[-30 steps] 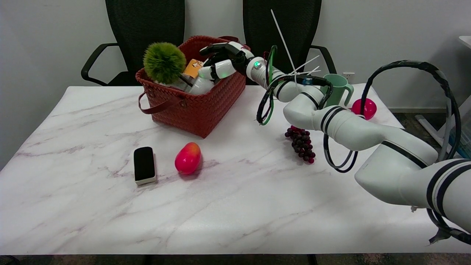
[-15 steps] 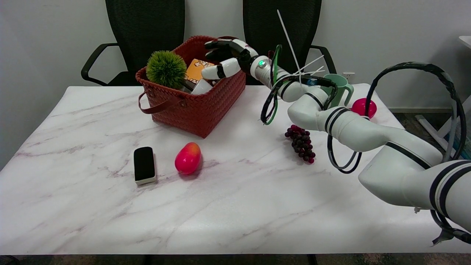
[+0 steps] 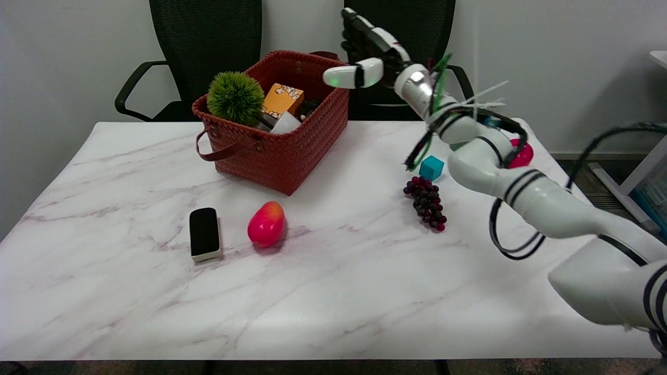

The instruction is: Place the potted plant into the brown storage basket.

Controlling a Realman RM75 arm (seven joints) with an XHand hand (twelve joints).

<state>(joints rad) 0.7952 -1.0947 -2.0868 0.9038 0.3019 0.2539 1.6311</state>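
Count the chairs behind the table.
2: one chair behind the basket; the other chair to its right, partly covered by the right hand. None seem hidden.

White arm (image 3: 521, 192) — black bands, looped black cables, black-and-white robot hand (image 3: 367, 57)

Basket (image 3: 292, 156): reddish-brown weave. Plant (image 3: 235, 97): green. Table (image 3: 130, 291): white marble, grey veins. Grapes (image 3: 427, 203): dark purple. Cube (image 3: 431, 167): teal.
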